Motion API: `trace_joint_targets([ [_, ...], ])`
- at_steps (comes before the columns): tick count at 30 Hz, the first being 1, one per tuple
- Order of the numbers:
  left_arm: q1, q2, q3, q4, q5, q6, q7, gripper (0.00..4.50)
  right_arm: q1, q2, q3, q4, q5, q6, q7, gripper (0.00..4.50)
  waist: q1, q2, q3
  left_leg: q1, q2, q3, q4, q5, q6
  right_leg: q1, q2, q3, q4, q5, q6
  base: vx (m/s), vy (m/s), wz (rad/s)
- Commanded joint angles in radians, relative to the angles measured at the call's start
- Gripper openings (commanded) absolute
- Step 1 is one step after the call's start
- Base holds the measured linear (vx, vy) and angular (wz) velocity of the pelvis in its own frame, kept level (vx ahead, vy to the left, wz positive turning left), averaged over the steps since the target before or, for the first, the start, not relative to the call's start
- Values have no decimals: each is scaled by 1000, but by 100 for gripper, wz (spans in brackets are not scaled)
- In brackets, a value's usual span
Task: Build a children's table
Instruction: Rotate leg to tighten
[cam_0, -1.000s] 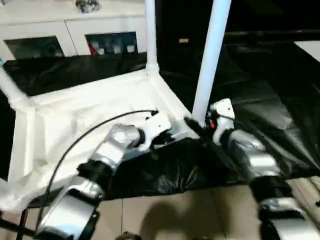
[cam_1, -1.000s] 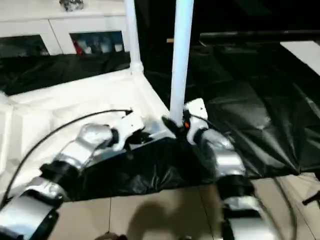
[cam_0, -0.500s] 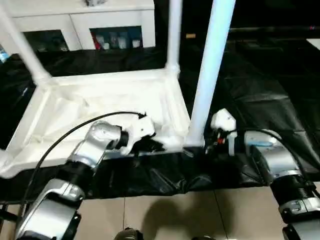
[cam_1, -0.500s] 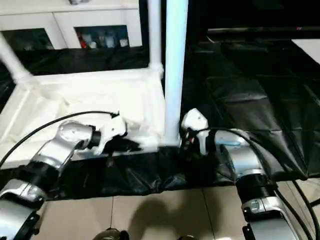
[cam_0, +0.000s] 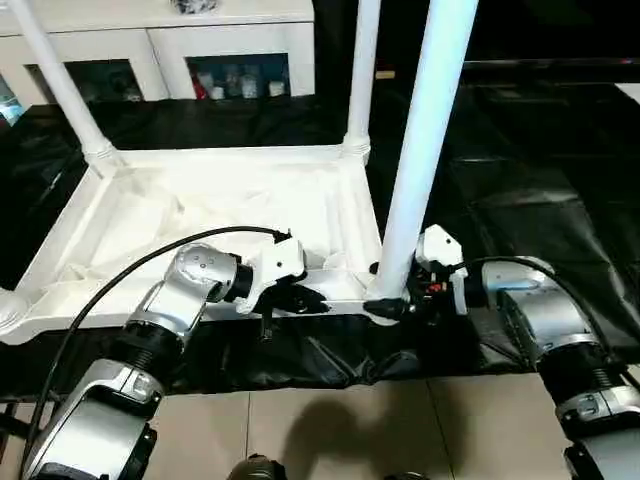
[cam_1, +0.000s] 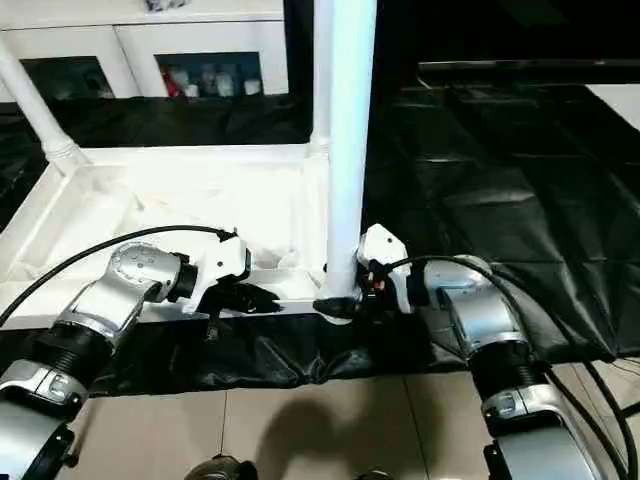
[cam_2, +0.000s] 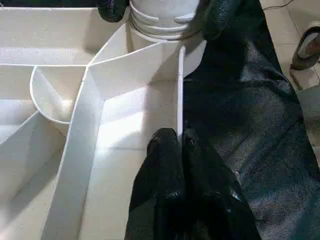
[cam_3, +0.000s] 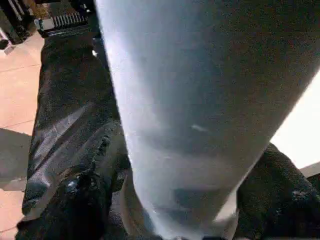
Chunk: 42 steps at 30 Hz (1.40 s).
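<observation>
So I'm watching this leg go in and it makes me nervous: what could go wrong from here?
The right pincer straddles the near leg only at its flared base, so the tall leg could lean in its socket. The left pincer, closed on the tabletop's thin near rim, might slip off and let the top slide on the black sheet. The left arm's cable could snag on the rim.

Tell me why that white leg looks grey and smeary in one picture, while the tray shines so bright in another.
Right wrist view: the leg stands right up against the lens between the right gripper's fingers, so it blurs and falls in shade. Left eye view: overhead light washes out the tabletop ribs against the black sheet. Left wrist view: the ribs stay crisp, with soft shadows.
</observation>
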Motion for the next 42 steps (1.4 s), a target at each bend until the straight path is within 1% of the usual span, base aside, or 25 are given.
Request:
trace_joint_targets([
  [1, -12, 8, 9, -33, -18, -5, 6, 0, 7, 1, 39, 23, -21, 7, 21, 301, 3, -13, -75, 28, 55, -22, -62, -170, 85, 51, -62, 39, -61, -134, -259, 0, 0, 0],
  [3, -14, 10, 9, -29, -16, -6, 4, 0, 3, 0, 46, 34, -28, -4, 26, 278, 3, -14, -75, 28, 56, -22, -63, -179, 80, 52, -62, 39, -61, -135, -259, 0, 0, 0],
  [6, -16, 14, 10, -24, -15, -7, 0, 0, 2, -3, 55, 42, -35, -15, 35, 263, 3, -14, -76, 28, 55, -22, -63, -183, 77, 53, -63, 39, -60, -134, -259, 0, 0, 0],
  [15, -22, 17, 9, -11, -15, -7, -1, 0, 17, -4, 63, 39, -36, -23, 41, 256, 3, -13, -78, 28, 55, -22, -60, -166, 87, 54, -61, 38, -57, -105, -268, 0, 0, 0],
  [18, -31, 10, 12, 6, -11, -7, 17, 0, 32, 7, 50, 32, -22, -13, 26, 256, 4, -12, -78, 29, 54, -22, -59, -166, 87, 54, -60, 38, -57, -101, -269, 0, 0, 0],
  [20, -51, -15, 18, 30, 12, 7, 97, 0, 36, 53, 5, 45, -11, 18, -97, 256, 4, -11, -78, 29, 54, -22, -60, -166, 87, 53, -60, 38, -57, -101, -270, 0, 0, 0],
  [21, -61, -27, 19, 43, 25, 17, 135, 0, 35, 72, -11, 55, -12, 26, -151, 256, 2, -16, -76, 30, 55, -23, -63, -180, 79, 51, -61, 38, -60, -124, -266, 0, 0, 0],
  [22, -61, -27, 19, 43, 25, 17, 135, 0, 35, 72, -11, 55, -12, 26, -151, 256, -1, -14, -71, 31, 53, -24, -67, -214, 59, 50, -61, 38, -66, -185, -255, 0, 0, 0],
  [23, -76, -44, 20, 61, 41, 27, 185, 0, 30, 100, -32, 75, -17, 39, -234, 255, -2, -15, -71, 33, 54, -25, -68, -232, 47, 51, -64, 38, -69, -219, -247, 0, 0, 0],
  [25, -105, -86, 22, 90, 61, 48, 270, 0, 17, 163, -73, 116, -25, 72, -413, 254, -12, -16, -64, 37, 52, -29, -77, -301, 4, 47, -65, 40, -81, -332, -214, 0, 0, 0],
  [26, -115, -101, 23, 99, 66, 57, 298, 0, 13, 186, -87, 129, -28, 84, -476, 254, -15, -12, -62, 41, 52, -31, -80, -319, -8, 44, -66, 40, -84, -359, -205, 0, 0, 0],
  [27, -132, -133, 23, 109, 79, 75, 362, 0, 5, 229, -111, 152, -27, 104, -582, 254, -22, -10, -59, 46, 50, -36, -83, -365, -29, 44, -67, 38, -90, -412, -189, 0, 0, 0],
  [28, -132, -133, 23, 109, 79, 75, 362, 0, 5, 229, -111, 152, -27, 104, -582, 254, -29, -12, -57, 50, 49, -37, -86, -398, -43, 42, -68, 38, -95, -440, -178, 0, 0, 0],
  [29, -147, -181, 25, 112, 87, 100, 429, 0, -9, 284, -127, 178, -33, 111, -701, 254, -34, -11, -59, 50, 49, -38, -86, -406, -50, 42, -68, 41, -97, -436, -175, 0, 0, 0],
  [30, -159, -218, 29, 116, 91, 119, 484, 0, -20, 328, -137, 196, -33, 115, -778, 254, -35, -1, -60, 51, 50, -41, -87, -408, -56, 42, -70, 41, -94, -428, -176, 0, 0, 0],
  [31, -162, -225, 29, 117, 92, 123, 495, 0, -22, 338, -140, 200, -31, 115, -792, 254, -37, -8, -62, 52, 47, -40, -87, -409, -56, 42, -66, 40, -98, -413, -172, 0, 0, 0],
  [32, -175, -271, 28, 125, 100, 134, 558, 0, -41, 404, -156, 215, -18, 103, -864, 254, -37, -5, -62, 51, 46, -37, -87, -400, -49, 41, -66, 43, -97, -379, -178, 0, 0, 0],
  [33, -175, -275, 27, 126, 102, 133, 563, 0, -43, 410, -158, 215, -17, 101, -868, 254, -38, -5, -62, 50, 46, -37, -87, -397, -47, 40, -66, 43, -98, -368, -181, 0, 0, 0],
  [34, -177, -283, 24, 128, 105, 131, 573, 0, -47, 424, -162, 215, -13, 95, -877, 254, -38, -7, -64, 49, 45, -36, -86, -387, -38, 44, -64, 42, -96, -344, -183, 0, 0, 0],
  [35, -176, -291, 18, 128, 107, 113, 571, 0, -54, 444, -163, 212, -10, 65, -879, 254, -36, -9, -65, 48, 45, -35, -86, -377, -32, 45, -64, 42, -95, -327, -185, 0, 0, 0],
  [37, -175, -296, 16, 129, 106, 98, 569, 0, -56, 457, -159, 202, -10, 41, -866, 310, -33, -11, -69, 41, 43, -31, -83, -327, -7, 51, -65, 43, -89, -259, -195, 0, 0, 0],
  [38, -157, -280, 13, 114, 95, 45, 526, 0, -44, 453, -158, 166, 4, 11, -819, 310, -31, -10, -69, 41, 44, -31, -82, -314, -1, 52, -65, 43, -88, -245, -198, 0, 0, 0],
  [40, -140, -258, 15, 99, 86, 16, 492, 0, -27, 430, -153, 137, 11, 3, -771, 326, -25, -13, -72, 36, 44, -29, -78, -264, 28, 57, -65, 43, -84, -194, -203, 0, 0, 0],
  [41, -134, -251, 15, 93, 83, 12, 479, 0, -21, 419, -148, 129, 11, 1, -751, 346, -23, -13, -73, 37, 45, -27, -77, -249, 39, 56, -65, 43, -80, -169, -211, 0, 0, 0],
  [42, -127, -243, 15, 85, 78, 8, 463, 0, -13, 405, -141, 119, 11, -2, -726, 360, -23, -13, -73, 37, 45, -27, -77, -249, 39, 56, -65, 43, -80, -169, -211, 0, 0, 0],
])
